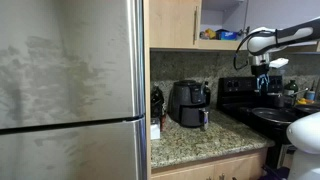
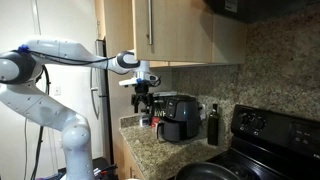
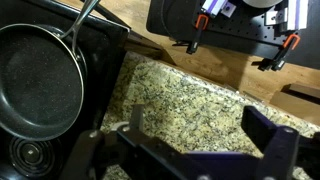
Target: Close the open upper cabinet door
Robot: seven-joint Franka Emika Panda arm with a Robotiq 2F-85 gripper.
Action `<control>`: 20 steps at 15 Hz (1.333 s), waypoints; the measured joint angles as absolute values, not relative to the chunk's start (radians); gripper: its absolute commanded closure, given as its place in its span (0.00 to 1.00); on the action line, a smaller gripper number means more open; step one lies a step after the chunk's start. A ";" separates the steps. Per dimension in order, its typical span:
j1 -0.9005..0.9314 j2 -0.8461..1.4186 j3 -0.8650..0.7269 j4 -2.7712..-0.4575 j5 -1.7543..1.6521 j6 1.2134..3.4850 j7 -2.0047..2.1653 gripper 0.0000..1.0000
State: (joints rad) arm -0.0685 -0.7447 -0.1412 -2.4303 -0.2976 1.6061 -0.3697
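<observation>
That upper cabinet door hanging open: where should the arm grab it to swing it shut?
Probably the slim upright silver handle along the free left edge of the upper cabinet door. It is farthest from the hinge, so the door swings easiest from there. Come at the tan outer face, fingers spanning the bar sideways. The gripper, open, hangs lower down.

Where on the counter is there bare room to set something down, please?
The front strip of the counter, ahead of the air fryer and beside the stove, is bare. The back wall is crowded with the air fryer and a dark bottle, and a pan fills the stove.
</observation>
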 measured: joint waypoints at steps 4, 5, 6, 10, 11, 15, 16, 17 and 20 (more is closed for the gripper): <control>-0.068 -0.726 -0.141 -2.434 -0.330 1.579 -0.332 0.00; -0.071 -0.706 -0.144 -2.445 -0.357 1.575 -0.308 0.00; -0.076 -0.681 -0.153 -2.461 -0.381 1.576 -0.284 0.00; -0.120 -0.657 -0.261 -2.559 -0.406 1.656 -0.261 0.00; -0.142 -0.679 -0.296 -2.589 -0.405 1.693 -0.262 0.00; -0.266 -0.822 -0.439 -2.694 -0.407 1.797 -0.305 0.00; -0.296 -0.855 -0.475 -2.708 -0.406 1.821 -0.318 0.00; -0.322 -0.882 -0.507 -2.715 -0.405 1.845 -0.326 0.00; -0.366 -0.936 -0.575 -2.715 -0.382 1.939 -0.328 0.00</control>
